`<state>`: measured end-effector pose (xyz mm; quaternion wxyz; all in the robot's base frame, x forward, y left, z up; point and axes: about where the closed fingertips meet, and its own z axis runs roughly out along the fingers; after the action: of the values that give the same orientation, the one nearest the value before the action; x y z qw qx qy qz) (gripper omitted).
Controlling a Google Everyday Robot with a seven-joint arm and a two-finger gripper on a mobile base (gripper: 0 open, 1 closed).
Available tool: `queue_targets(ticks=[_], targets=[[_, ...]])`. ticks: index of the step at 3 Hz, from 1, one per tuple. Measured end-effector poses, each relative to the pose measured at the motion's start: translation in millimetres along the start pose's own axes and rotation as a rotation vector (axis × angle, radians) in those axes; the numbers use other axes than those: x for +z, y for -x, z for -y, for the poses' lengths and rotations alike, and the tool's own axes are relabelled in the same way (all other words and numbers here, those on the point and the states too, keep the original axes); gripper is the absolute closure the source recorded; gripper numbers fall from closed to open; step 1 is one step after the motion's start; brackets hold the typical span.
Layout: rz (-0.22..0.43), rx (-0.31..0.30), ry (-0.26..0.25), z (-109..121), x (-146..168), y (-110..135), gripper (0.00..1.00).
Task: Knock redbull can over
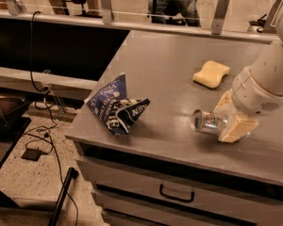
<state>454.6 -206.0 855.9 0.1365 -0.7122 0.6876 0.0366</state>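
Note:
The redbull can (205,121) lies on its side near the right front of the grey table (170,69), its shiny top facing left. My gripper (225,121) reaches in from the right on a white arm. Its cream fingers (237,127) sit on either side of the can's body and are letting it go at the table surface. The rear end of the can is hidden between the fingers.
A dark blue foil snack bag (117,106) lies crumpled at the table's left front. A pale yellow sponge (211,73) lies behind the can. The table has drawers (177,193) below. Cables (47,140) run over the floor at left.

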Motion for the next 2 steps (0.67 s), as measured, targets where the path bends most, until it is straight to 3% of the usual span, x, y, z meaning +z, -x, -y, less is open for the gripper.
queue_targets(ticks=[1,2], targets=[[0.0,-0.001,-0.001,0.0,-0.2,0.6,0.12],[0.0,-0.003,-0.001,0.0,0.1,1.4,0.0]])
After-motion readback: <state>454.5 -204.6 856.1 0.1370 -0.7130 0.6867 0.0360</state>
